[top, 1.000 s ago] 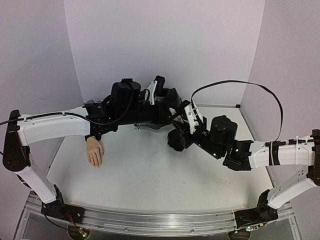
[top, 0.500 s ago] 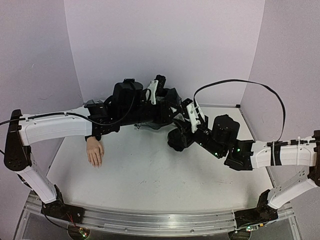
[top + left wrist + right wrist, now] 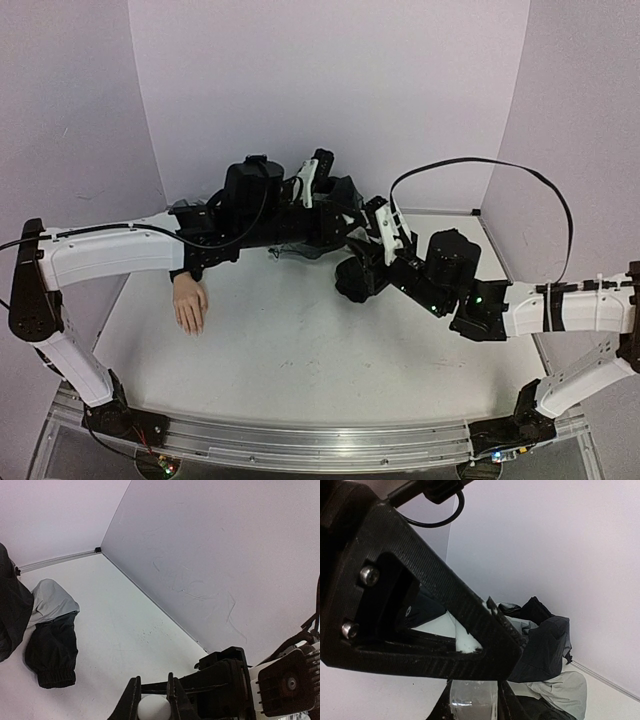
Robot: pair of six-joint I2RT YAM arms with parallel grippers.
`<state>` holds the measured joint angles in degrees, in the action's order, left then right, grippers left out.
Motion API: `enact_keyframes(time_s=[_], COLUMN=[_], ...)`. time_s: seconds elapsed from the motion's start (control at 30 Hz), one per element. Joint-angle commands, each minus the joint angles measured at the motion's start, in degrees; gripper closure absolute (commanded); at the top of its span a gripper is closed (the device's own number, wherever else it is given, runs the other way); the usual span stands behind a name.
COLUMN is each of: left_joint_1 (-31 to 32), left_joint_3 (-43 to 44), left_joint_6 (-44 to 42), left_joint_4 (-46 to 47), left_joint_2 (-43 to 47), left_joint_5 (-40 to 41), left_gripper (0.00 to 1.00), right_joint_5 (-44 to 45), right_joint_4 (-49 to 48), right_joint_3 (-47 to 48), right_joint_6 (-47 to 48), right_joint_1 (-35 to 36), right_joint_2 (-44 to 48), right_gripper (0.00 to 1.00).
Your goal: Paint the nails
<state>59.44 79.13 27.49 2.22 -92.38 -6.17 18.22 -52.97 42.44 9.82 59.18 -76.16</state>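
Grey-black jacket [image 3: 50,650] lies crumpled on the white table [image 3: 300,360] near the back; lilac walls [image 3: 330,90] around

From where I stand: two white-and-black robot arms, left arm [image 3: 105,255] and right arm [image 3: 575,308]. One pale flesh-coloured mannequin hand [image 3: 189,303] at nine o'clock on the tabletop [image 3: 300,370]. One crumpled grey-black jacket [image 3: 50,645] at twelve. One small clear glass bottle [image 3: 472,700]. One white round cap [image 3: 154,707].

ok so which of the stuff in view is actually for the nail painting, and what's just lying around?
For the job:
- mannequin hand
- clear glass bottle
- white cap of the bottle

Just lying about:
- grey-black jacket, crumpled
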Motion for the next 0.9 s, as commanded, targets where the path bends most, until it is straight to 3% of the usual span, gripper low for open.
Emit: enact_keyframes(time_s=[0.0,0.13,0.3,0.43,0.57,0.77,0.8,0.87], left_joint_1=[0.9,0.9,-0.1,-2.3,-5.0,-5.2,-5.5,-6.5], left_joint_3=[-1.4,-3.2,-4.6,-6.7,-7.3,-3.2,-2.8,-2.8], left_joint_6=[-0.7,-3.6,-8.2,-11.9,-14.6,-16.1,-15.9,-15.2], left_joint_4=[2.8,2.8,1.6,0.4,-0.3,-0.3,-0.3,-0.3], left_joint_2=[-1.0,-0.8,-0.2,2.1,3.9,3.1,3.3,4.2], left_joint_5=[-10.6,-20.2,-36.0,-46.6,-53.8,-54.4,-53.3,-51.5], left_gripper=[1.0,1.0,1.0,1.0,1.0,1.0,0.97,0.77], right_joint_5=[-4.5,-18.7,-56.6,-75.1,-77.6,-72.7,-70.9,-67.2], right_joint_4=[-5.5,-4.8,-4.4,-5.2,-8.8,-14.1,-14.0,-10.9], right_joint_3=[3.0,4.9,9.6,14.9,16.4,14.9,14.4,13.5], right_joint_6=[-3.4,-6.3,-14.7,-21.5,-27.6,-32.2,-31.8,-28.8], right_joint_1=[-0.7,-4.1,-10.6,-11.9,-11.9,-11.9,-11.9,-11.9], right_joint_2=[4.1,6.1,7.4,6.0,5.6,4.4,4.5,4.9], right_gripper=[1.0,1.0,1.0,1.0,1.0,1.0,1.0,1.0])
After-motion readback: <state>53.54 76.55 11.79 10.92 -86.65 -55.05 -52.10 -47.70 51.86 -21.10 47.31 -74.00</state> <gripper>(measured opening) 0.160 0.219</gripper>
